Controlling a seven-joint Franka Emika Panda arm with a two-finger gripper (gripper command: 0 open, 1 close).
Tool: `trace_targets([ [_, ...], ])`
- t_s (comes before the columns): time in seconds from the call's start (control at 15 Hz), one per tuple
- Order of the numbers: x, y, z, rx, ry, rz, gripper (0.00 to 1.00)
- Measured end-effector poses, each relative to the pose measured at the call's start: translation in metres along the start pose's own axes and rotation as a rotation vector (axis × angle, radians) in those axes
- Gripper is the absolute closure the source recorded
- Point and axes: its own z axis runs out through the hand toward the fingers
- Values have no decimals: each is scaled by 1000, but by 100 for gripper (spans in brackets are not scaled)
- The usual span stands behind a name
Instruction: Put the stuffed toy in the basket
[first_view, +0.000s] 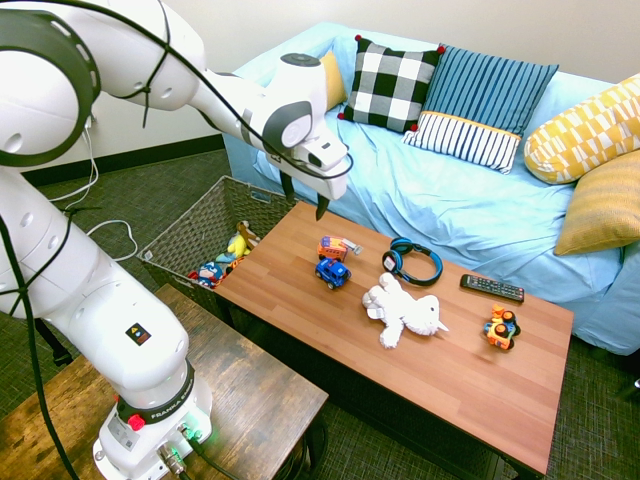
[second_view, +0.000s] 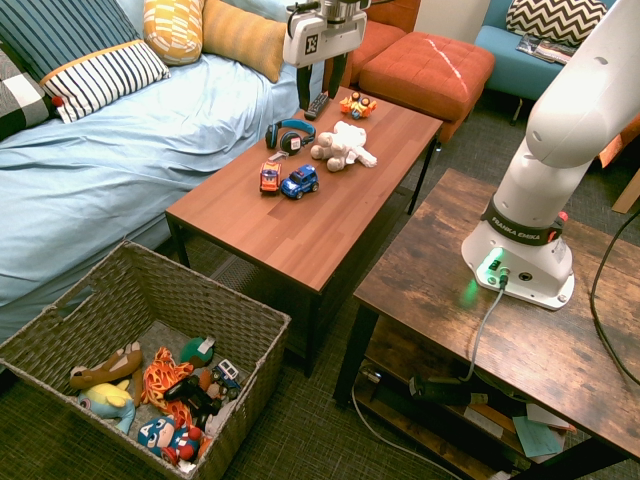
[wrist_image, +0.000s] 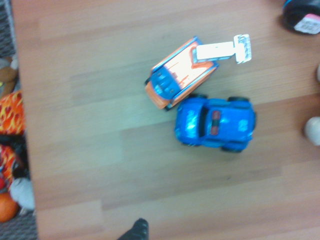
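Note:
The white stuffed toy (first_view: 402, 311) lies on the wooden coffee table (first_view: 300, 290), between the headphones and the table's front edge; it also shows in the second exterior view (second_view: 341, 145). My gripper (first_view: 304, 198) hangs open and empty above the table's end nearest the basket, well short of the toy (second_view: 318, 92). The woven basket (first_view: 195, 230) stands on the floor off that end of the table, with several small toys inside (second_view: 250, 335). In the wrist view, only a white paw of the stuffed toy (wrist_image: 314, 131) shows at the edge.
A blue car (wrist_image: 215, 123) and an orange car (wrist_image: 180, 80) sit under the wrist. Blue headphones (first_view: 412, 262), a remote (first_view: 492, 288) and an orange toy vehicle (first_view: 501, 328) lie further along the table. The blue sofa (first_view: 480, 210) runs behind it.

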Motion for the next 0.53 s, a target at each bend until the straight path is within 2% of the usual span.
trace_targets([
  [0.27, 75, 26, 28, -46, 39, 98, 0],
  [0.53, 134, 71, 81, -79, 35, 226, 0],
])
